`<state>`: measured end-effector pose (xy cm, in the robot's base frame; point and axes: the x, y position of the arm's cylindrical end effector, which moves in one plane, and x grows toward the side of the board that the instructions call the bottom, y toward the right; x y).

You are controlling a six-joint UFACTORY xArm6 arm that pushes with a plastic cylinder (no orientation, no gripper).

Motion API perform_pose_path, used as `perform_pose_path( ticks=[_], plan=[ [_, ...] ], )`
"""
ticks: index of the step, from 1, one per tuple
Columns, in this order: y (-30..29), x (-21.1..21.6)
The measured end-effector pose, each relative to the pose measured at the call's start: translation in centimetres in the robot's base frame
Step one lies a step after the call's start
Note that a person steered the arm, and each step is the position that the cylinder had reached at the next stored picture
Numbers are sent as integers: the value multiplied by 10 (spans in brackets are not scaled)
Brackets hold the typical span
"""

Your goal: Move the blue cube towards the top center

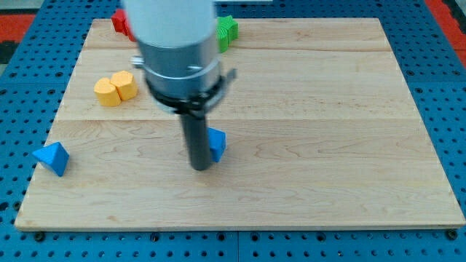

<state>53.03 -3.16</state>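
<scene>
The blue cube sits near the middle of the wooden board, partly hidden behind my rod. My tip rests on the board just left of and below the cube, touching or nearly touching its left side. The arm's grey body covers the board's upper left-centre.
A blue triangular block lies at the board's left edge. Two yellow blocks sit side by side at the upper left. A red block and a green block stand at the top, both partly hidden by the arm.
</scene>
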Motion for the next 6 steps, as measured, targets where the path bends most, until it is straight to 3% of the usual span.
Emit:
perform_pose_path(
  ticks=[2,3,5,6],
  plan=[
    [51,-12],
    [27,-17],
    [-81,-12],
    [-62,-39]
  ],
)
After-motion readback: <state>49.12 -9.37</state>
